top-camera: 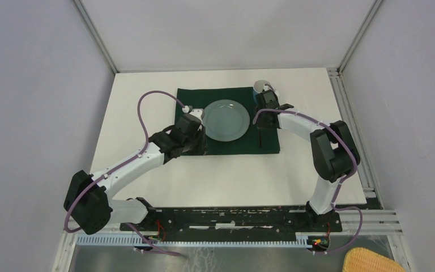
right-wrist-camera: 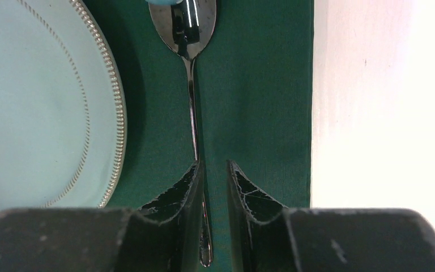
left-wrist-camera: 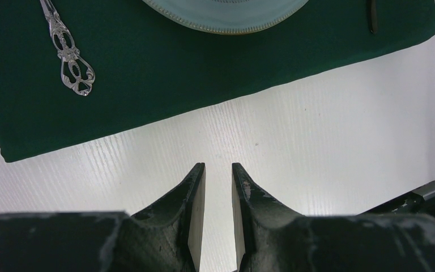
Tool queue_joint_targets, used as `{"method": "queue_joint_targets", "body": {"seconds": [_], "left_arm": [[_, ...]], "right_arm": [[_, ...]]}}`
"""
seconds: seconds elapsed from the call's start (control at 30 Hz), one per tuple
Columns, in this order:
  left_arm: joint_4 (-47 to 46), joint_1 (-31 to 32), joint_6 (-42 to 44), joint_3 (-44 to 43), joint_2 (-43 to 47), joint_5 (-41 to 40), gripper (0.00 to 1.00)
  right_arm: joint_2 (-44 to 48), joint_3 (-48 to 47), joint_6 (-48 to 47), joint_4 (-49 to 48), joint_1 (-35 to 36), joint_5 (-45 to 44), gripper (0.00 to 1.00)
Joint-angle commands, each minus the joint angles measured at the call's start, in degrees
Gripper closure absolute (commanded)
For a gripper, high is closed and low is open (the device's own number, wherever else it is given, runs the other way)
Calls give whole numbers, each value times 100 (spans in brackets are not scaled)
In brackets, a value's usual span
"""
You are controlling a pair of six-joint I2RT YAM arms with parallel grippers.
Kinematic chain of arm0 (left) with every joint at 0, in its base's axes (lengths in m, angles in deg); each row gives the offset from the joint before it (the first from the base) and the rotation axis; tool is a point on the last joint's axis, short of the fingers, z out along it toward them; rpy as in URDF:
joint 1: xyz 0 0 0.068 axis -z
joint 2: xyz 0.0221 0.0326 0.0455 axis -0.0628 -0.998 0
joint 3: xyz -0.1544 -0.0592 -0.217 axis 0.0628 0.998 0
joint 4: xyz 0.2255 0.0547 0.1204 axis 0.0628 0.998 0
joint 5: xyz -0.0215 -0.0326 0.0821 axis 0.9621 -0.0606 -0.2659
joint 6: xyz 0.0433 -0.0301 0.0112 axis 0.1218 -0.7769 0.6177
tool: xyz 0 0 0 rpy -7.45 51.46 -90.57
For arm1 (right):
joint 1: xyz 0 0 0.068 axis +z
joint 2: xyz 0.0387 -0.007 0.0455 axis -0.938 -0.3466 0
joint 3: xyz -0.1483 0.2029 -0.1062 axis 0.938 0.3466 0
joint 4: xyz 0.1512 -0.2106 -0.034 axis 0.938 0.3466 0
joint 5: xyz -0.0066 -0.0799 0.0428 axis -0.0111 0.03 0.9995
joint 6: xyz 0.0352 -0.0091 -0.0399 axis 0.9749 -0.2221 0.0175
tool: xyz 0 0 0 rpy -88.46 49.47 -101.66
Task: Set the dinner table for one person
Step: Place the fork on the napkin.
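Note:
On the white dinner table [top-camera: 141, 102] lies a dark green cloth [top-camera: 232, 146] with a pale blue plate [top-camera: 225, 120] at its middle. An ornate silver fork handle [left-wrist-camera: 68, 54] rests on the cloth left of the plate [left-wrist-camera: 226, 14]. A dark shiny spoon [right-wrist-camera: 191, 85] lies on the cloth right of the plate [right-wrist-camera: 28, 102]. My right gripper [right-wrist-camera: 212, 163] is open a narrow gap, straddling the spoon's handle end, which lies against the left finger. My left gripper [left-wrist-camera: 218, 165] is open narrowly and empty over bare table just off the cloth's near edge [left-wrist-camera: 147, 122].
A pale cup-like thing [top-camera: 261, 85] stands at the cloth's far right corner, beside the right wrist. A wicker basket [top-camera: 371, 260] sits off the table at the near right. Metal frame rails [top-camera: 348, 113] run along the right edge.

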Motion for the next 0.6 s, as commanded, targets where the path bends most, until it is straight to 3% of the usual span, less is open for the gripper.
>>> {"method": "queue_joint_targets", "body": {"seconds": [0.0, 0.57], "left_arm": [[-182, -20, -94, -177, -3, -74, 70], [-169, -21, -111, -120, 72, -87, 70]], "right_arm": [[14, -286, 9, -196, 51, 26, 74], [-1, -572, -56, -67, 41, -86, 74]]}}
